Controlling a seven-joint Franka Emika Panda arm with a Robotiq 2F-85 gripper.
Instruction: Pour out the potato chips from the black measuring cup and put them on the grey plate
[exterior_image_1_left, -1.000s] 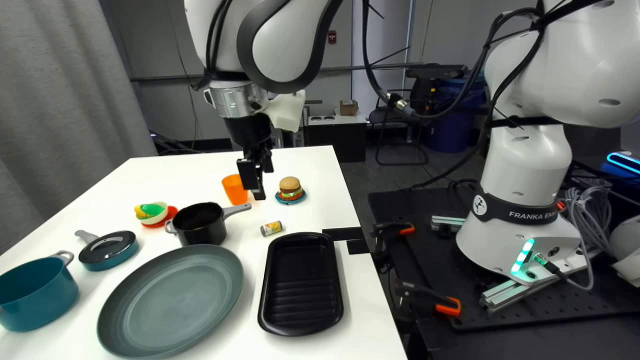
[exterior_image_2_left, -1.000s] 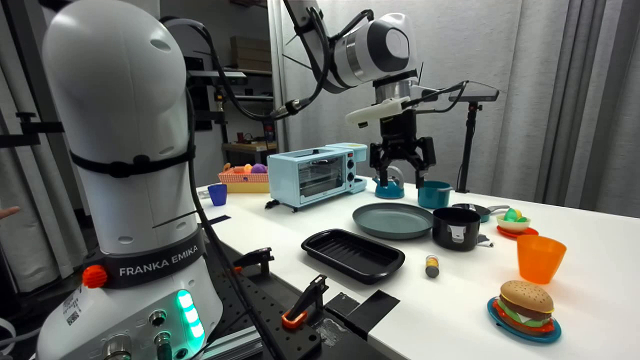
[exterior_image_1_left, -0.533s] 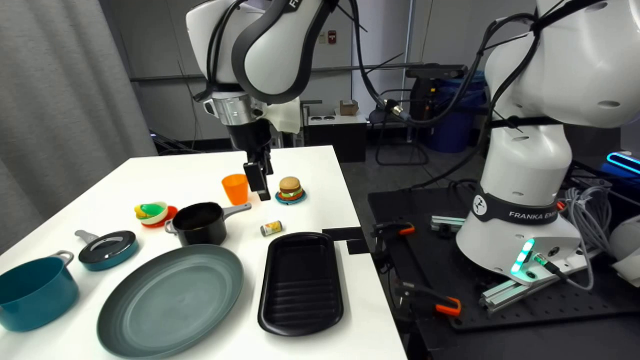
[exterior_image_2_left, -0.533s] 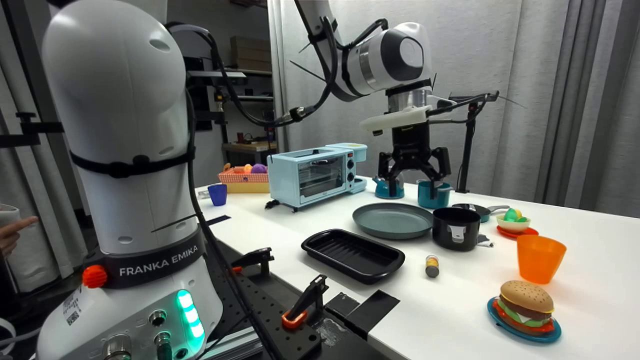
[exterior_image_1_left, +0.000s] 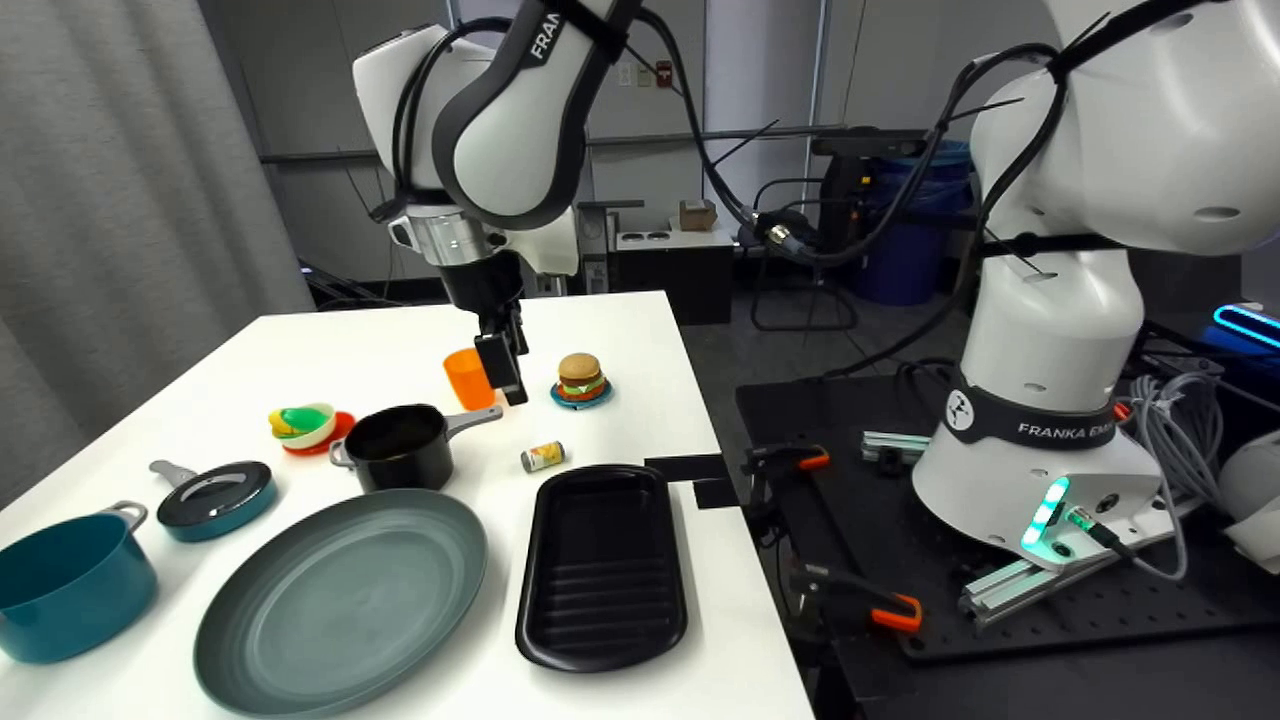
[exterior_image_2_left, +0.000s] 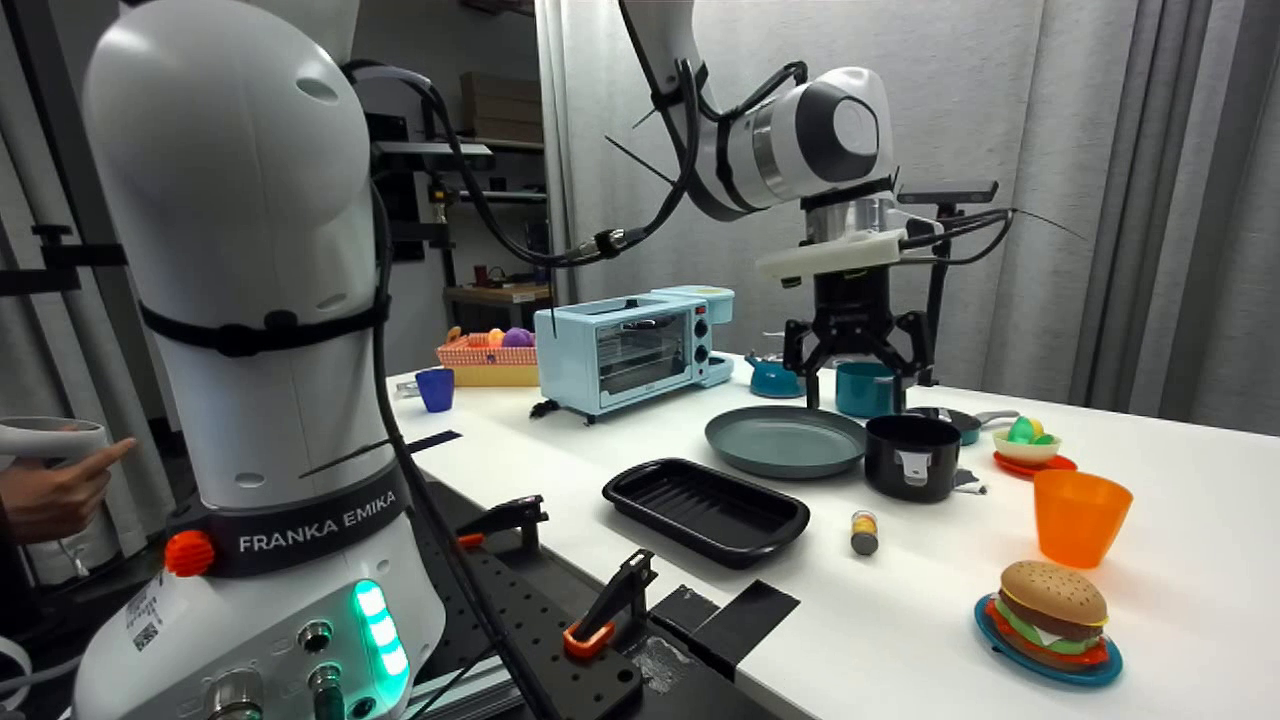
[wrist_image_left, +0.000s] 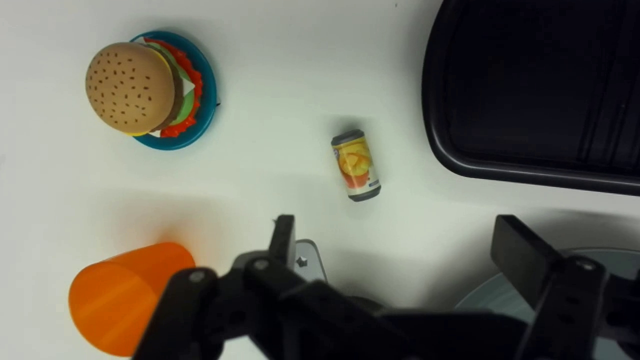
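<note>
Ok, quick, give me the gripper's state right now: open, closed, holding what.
Gripper: open, holding nothing.

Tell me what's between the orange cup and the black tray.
In an exterior view, a small can lies between the orange cup and the black tray.

In an exterior view, the grey plate (exterior_image_1_left: 345, 610) was seen on the near part of a white table (exterior_image_1_left: 340, 355), with a black tray (exterior_image_1_left: 603, 565) at its right and the black measuring cup (exterior_image_1_left: 405, 450) stood just beyond. A small can (exterior_image_1_left: 543, 457) was laid on its side beyond the tray; an orange cup (exterior_image_1_left: 466, 380) and a blue dish (exterior_image_1_left: 583, 402) were set farther off. At left, a red saucer (exterior_image_1_left: 346, 427), teal pan (exterior_image_1_left: 217, 500) and teal pot (exterior_image_1_left: 90, 595) were placed. In an exterior view, a toaster oven (exterior_image_2_left: 620, 355) was seen between a dark blue cup (exterior_image_2_left: 435, 390) and a teal kettle (exterior_image_2_left: 773, 379).
</note>
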